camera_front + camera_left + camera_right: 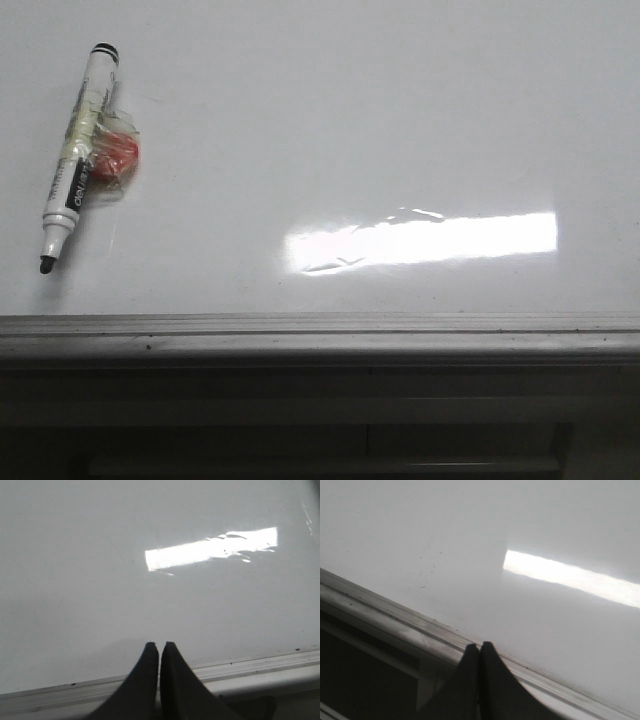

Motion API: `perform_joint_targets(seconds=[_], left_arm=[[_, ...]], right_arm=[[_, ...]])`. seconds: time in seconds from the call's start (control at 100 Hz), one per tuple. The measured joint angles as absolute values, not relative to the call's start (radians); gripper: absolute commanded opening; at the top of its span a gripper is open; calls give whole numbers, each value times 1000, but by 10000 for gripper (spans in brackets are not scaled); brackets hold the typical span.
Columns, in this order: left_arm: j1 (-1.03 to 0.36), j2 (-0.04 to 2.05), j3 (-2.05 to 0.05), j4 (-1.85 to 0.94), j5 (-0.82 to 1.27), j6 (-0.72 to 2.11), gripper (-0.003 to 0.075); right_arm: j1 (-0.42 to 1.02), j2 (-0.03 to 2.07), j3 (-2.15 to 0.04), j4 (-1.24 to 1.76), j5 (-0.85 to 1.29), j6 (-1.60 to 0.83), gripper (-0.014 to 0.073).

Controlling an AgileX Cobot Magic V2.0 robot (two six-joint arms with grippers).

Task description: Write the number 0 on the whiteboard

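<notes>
The whiteboard (380,120) is glossy white with a grey metal frame along its near edge (320,335); no number 0 shows on it. A white marker with a black tip (78,150) lies uncapped at the board's left, with a red lump in clear wrap (112,158) beside it. Neither gripper shows in the front view. My left gripper (160,645) is shut and empty over the board's near edge (260,662). My right gripper (480,646) is shut and empty over the frame (395,620). The marker is out of both wrist views.
A bright strip of reflected glare (420,240) lies across the board's middle; it also shows in the left wrist view (210,552) and the right wrist view (570,577). A dark gap lies below the frame (320,430).
</notes>
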State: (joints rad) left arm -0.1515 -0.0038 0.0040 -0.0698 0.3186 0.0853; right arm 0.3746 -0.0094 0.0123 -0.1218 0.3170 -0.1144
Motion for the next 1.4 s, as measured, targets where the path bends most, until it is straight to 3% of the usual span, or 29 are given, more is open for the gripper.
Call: perform_joint_targets(seconds=[0.49,0.79,0.96,1.07,1.17,1.22,1.34,1.4], left_arm=[[-152,-4,4,-30,296,87,-20],[-152,-4,4,-676,121,85,-20],[-152,-4,4,-897,68,84,-20],[-152,-4,-2,-868,101,133,-19],[-152,-4,-65,-709,221,192,-9],[-152,14,-127,-643,276,205,27],[-152,144,-285,-505,421,226,210],[-152,246,-359,-476,502,252,310]], right_arm=[[375,-9,12,-128,256,-114,-69],[375,-9,12,31,-211,-87,-68],[375,-9,12,311,-231,-75,-68],[375,-9,5,389,-175,-71,-58],[375,-9,-48,404,-9,-70,34],[375,-9,-85,404,73,-70,142],[375,30,-165,396,200,-70,403],[375,59,-195,392,225,-70,468]])
